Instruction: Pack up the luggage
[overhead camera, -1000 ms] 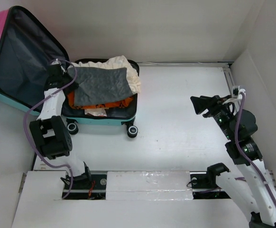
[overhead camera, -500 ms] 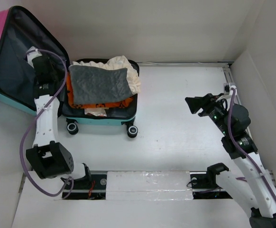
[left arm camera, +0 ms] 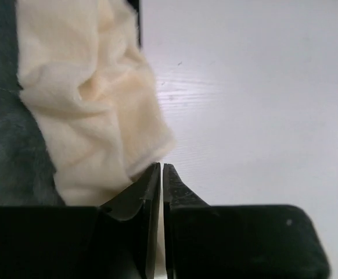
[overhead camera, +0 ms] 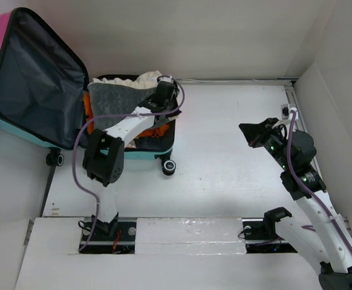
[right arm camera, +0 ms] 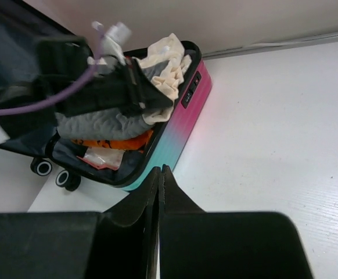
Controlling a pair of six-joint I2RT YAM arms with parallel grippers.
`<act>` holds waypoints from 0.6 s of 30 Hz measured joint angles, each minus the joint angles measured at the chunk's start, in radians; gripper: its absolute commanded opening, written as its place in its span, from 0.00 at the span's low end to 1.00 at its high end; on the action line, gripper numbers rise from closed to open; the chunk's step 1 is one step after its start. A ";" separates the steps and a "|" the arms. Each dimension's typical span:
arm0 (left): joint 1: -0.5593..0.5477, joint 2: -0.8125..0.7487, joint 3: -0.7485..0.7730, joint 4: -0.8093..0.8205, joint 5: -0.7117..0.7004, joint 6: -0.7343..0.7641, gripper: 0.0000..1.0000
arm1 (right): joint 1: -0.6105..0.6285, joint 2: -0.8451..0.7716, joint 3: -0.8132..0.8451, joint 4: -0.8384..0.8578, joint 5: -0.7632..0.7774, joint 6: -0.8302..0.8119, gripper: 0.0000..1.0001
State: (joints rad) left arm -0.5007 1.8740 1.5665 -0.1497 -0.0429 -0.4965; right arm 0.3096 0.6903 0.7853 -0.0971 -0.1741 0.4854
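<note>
Left wrist view: the left gripper (left arm camera: 161,170) has its jaws pressed together, tips at the edge of a cream cloth (left arm camera: 93,99) at 10 o'clock, beside a grey quilted garment (left arm camera: 6,122); white table (left arm camera: 256,87) at 2. Right wrist view: the right gripper (right arm camera: 159,172), jaws together and empty, hangs above the table; the luggage (right arm camera: 183,125) lies at 11, the left arm (right arm camera: 99,93) across its clothes. Top view: the luggage lies open at 10 o'clock, lid raised near the white wall (overhead camera: 224,36).

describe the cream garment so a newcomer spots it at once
Open luggage, far left of the table. In its packed half, the cream garment bunches at the far-right corner, spilling over the rim. Only pale, fluffy piece; neighbours are grey quilted cloth and orange fabric.
</note>
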 measured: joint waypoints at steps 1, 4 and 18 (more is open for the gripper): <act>-0.002 0.042 0.003 0.002 0.005 -0.006 0.00 | 0.000 0.000 0.000 0.000 0.000 0.000 0.03; 0.010 0.126 0.011 0.035 0.014 -0.048 0.00 | 0.000 0.000 0.000 0.000 0.000 0.000 0.05; 0.137 -0.262 -0.476 0.309 -0.063 -0.129 0.05 | 0.000 -0.002 0.000 0.000 -0.006 0.000 0.08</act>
State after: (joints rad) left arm -0.3637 1.6123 1.0901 0.1593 -0.1062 -0.6258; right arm 0.3096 0.6880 0.7853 -0.0967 -0.1806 0.4850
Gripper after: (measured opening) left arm 0.049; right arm 0.075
